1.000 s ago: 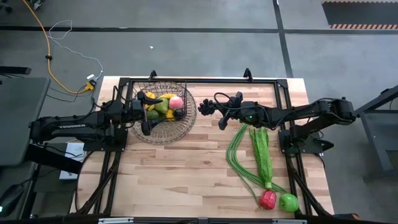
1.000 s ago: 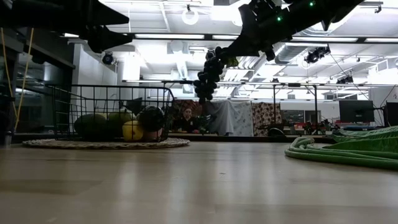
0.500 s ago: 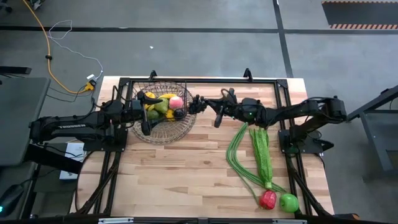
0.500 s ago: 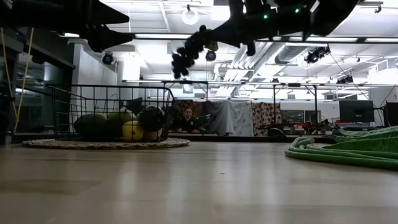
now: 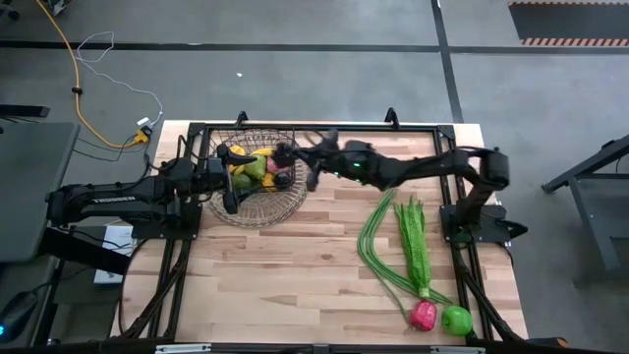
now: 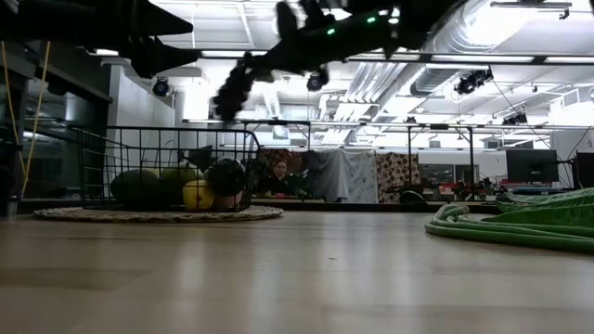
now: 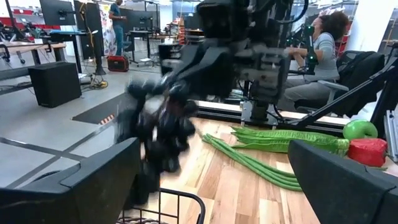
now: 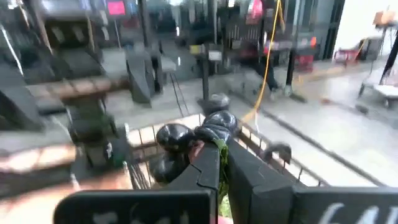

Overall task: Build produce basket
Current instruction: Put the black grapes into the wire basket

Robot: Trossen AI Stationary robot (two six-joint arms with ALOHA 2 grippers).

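While the dark grapes (image 5: 286, 155) are being carried over the right rim of the basket (image 5: 251, 209), upper centre-left of the high view, a shift from a second ago is being shown: then the bunch was hanging well right of the basket. The right gripper (image 5: 300, 158) is being kept pinched on the stem, so a release into the basket seems near. The left gripper (image 5: 225, 181) is being held spread at the basket's left side. Long green beans (image 5: 378, 254), leafy greens (image 5: 414, 243), a red pepper (image 5: 424, 315) and a green apple (image 5: 456, 319) are waiting lower right. Fruit already loaded is being partly hidden beneath the arms, and the grapes are blurred in the low view.
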